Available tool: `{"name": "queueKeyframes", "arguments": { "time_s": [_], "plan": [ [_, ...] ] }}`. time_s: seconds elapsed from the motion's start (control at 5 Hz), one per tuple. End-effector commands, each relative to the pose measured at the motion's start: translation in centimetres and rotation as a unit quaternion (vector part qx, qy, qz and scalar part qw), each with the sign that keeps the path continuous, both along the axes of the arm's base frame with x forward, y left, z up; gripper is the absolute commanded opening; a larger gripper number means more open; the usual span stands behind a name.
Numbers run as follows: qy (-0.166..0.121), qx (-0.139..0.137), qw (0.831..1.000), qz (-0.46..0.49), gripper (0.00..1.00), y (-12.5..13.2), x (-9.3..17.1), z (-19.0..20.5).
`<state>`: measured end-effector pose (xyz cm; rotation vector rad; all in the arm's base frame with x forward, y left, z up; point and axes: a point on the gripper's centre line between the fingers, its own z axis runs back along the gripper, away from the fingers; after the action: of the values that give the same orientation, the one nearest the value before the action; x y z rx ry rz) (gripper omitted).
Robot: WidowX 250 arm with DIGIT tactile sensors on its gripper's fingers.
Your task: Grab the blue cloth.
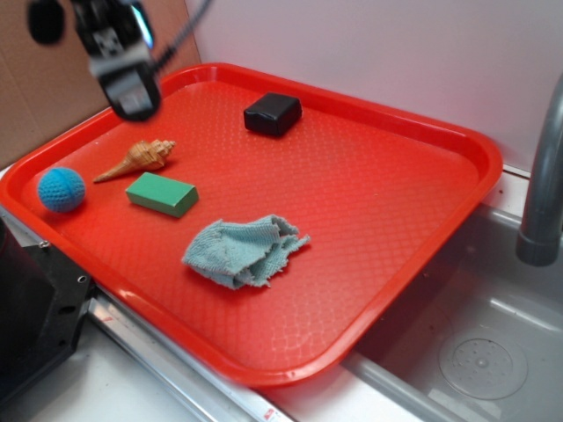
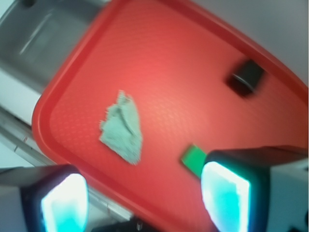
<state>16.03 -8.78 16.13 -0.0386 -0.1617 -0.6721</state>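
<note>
Open tray floor around the rag, clutter only toward the left

The blue cloth (image 1: 244, 251) lies alone on the red tray (image 1: 387, 185), bare floor to its right, front and back. The green block (image 1: 162, 193) sits nearest, up-left but apart; the seashell (image 1: 137, 159) and blue ball (image 1: 61, 189) crowd further left, the black block (image 1: 273, 113) well behind. The gripper (image 1: 127, 88) hangs high over the far-left corner, fingers (image 2: 226, 195) spread wide.
</note>
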Motion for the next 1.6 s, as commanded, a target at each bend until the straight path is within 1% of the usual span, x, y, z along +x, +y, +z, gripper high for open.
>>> {"name": "queueKeyframes", "arguments": {
  "time_s": [0.0,0.2,0.4,0.6,0.8,1.0,1.2,1.4],
  "plan": [
    [-0.014,0.003,1.0,-0.011,1.0,-2.0,1.1,-4.0],
    [-0.013,-0.001,1.0,-0.013,1.0,-2.6,1.5,-6.6],
    [0.0,0.005,1.0,-0.014,1.0,-2.5,0.7,-8.9],
    [0.03,0.012,0.999,-0.016,1.0,-2.4,-0.1,-11.3],
    [0.065,0.034,0.997,-0.006,1.0,-1.8,-0.3,-14.2],
    [0.077,0.044,0.996,0.009,0.62,-2.0,0.4,-15.1],
    [0.077,0.041,0.996,0.017,0.0,-1.8,0.5,-15.0],
    [0.07,0.039,0.996,0.036,0.0,-1.4,0.6,-13.8]
  ]
}}
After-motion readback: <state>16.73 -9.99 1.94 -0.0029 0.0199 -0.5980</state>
